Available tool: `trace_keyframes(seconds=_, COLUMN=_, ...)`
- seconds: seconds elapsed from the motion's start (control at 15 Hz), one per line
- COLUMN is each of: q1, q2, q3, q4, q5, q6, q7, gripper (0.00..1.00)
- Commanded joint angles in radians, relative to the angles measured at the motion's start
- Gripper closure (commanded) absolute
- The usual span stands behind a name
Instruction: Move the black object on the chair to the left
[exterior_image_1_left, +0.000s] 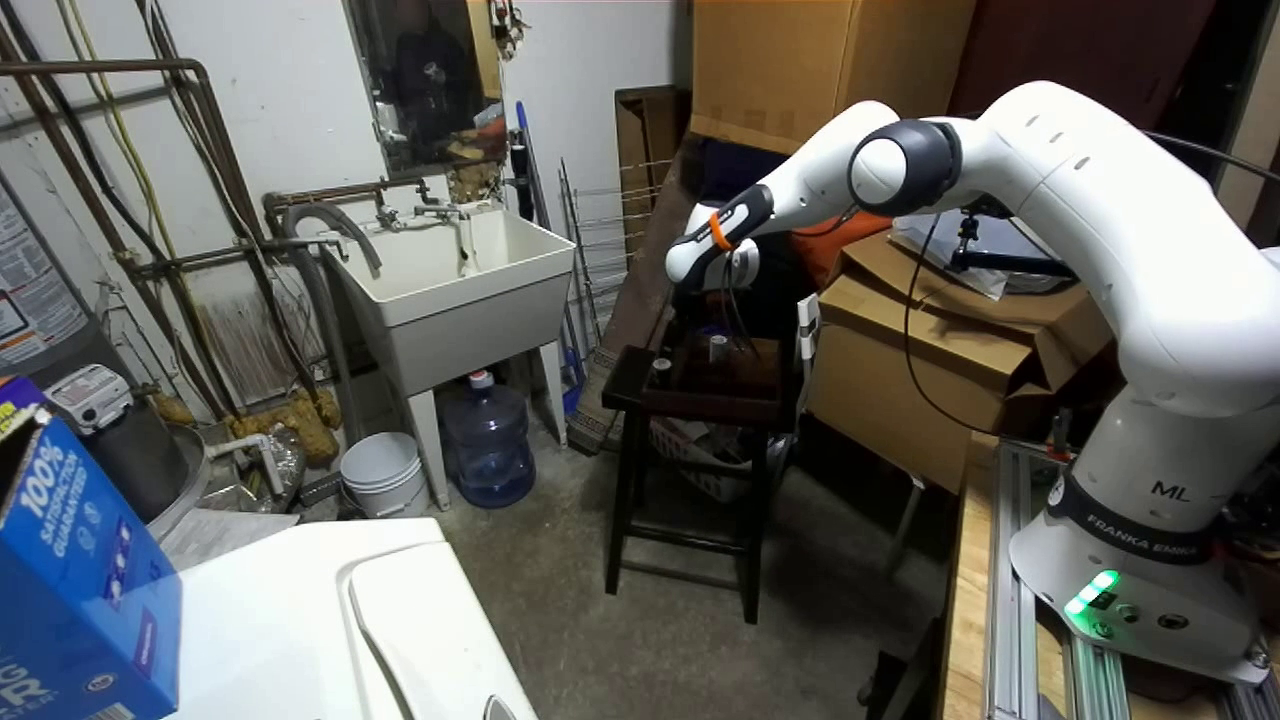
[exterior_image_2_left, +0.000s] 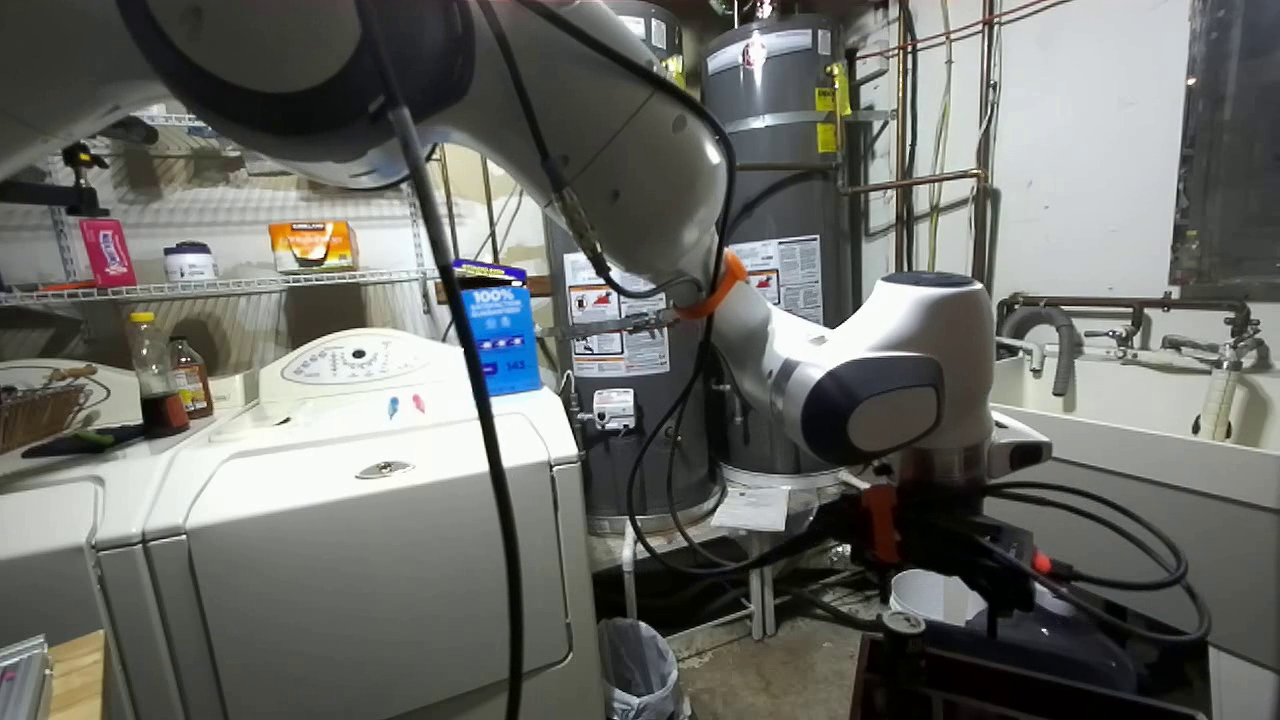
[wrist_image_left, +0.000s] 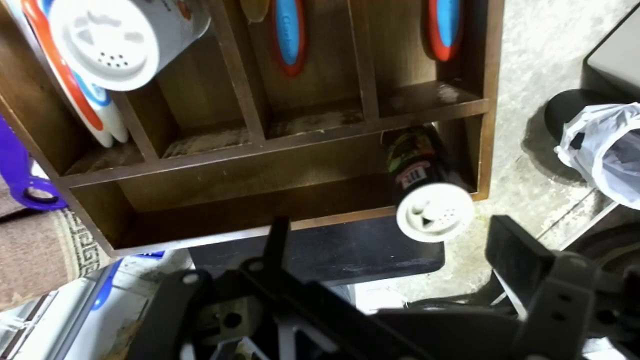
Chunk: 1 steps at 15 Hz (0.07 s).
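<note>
A black shaker with a white lid stands in the front compartment of a brown wooden tray (wrist_image_left: 295, 142), near its right end in the wrist view. The black shaker (wrist_image_left: 419, 162) also shows in both exterior views (exterior_image_1_left: 661, 375) (exterior_image_2_left: 903, 645). The tray rests on the dark chair (exterior_image_1_left: 627, 380), whose seat edge shows in the wrist view (wrist_image_left: 345, 252). My gripper (wrist_image_left: 392, 225) is open and empty. Its fingers stand apart on either side of the shaker's lid in the wrist picture, not touching it. In an exterior view the gripper (exterior_image_2_left: 945, 590) hangs over the tray.
A white shaker (wrist_image_left: 112, 45) stands in the tray's back part, with red-and-blue handled utensils (wrist_image_left: 287, 35) in other compartments. A sink (exterior_image_1_left: 480, 290) and cardboard boxes (exterior_image_1_left: 900, 360) flank the chair. A lined bin (wrist_image_left: 620, 150) stands on the floor. Cables (exterior_image_2_left: 1110, 530) loop round the wrist.
</note>
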Motion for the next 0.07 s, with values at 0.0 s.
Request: trace_keyframes(seconds=0.0, q1=-0.001, q2=0.003, q3=-0.003, q4=0.007, q5=0.003, q6=-0.004, q7=-0.002, gripper=0.0)
